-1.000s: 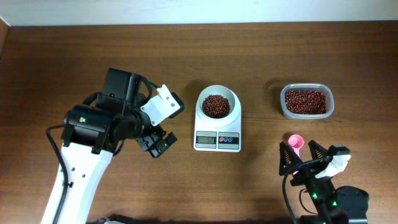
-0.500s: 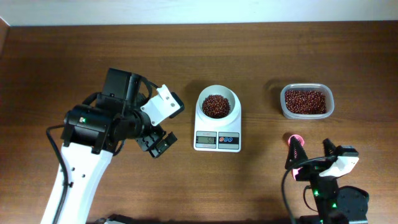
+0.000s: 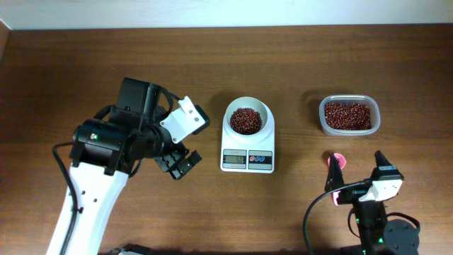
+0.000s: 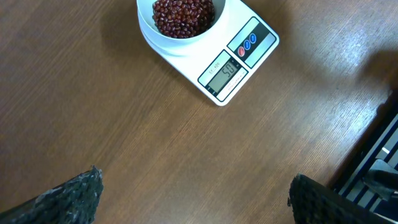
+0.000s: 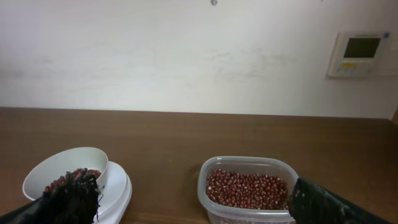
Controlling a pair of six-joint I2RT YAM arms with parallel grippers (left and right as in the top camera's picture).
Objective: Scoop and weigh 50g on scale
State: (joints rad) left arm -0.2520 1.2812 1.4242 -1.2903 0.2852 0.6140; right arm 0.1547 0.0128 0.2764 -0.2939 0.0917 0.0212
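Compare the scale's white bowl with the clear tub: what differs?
Shape: the bowl is round, the tub rectangular with rounded corners.
Material: the bowl is opaque white, the tub clear plastic.
Support: the bowl sits on the scale, the tub directly on the table, right of the scale in the overhead view.
Shared: both stand upright, lidless, holding red-brown beans.

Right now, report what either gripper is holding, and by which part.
Nothing is held. The left gripper and right gripper both stand open and empty; the pink plastic scoop lies on the table.
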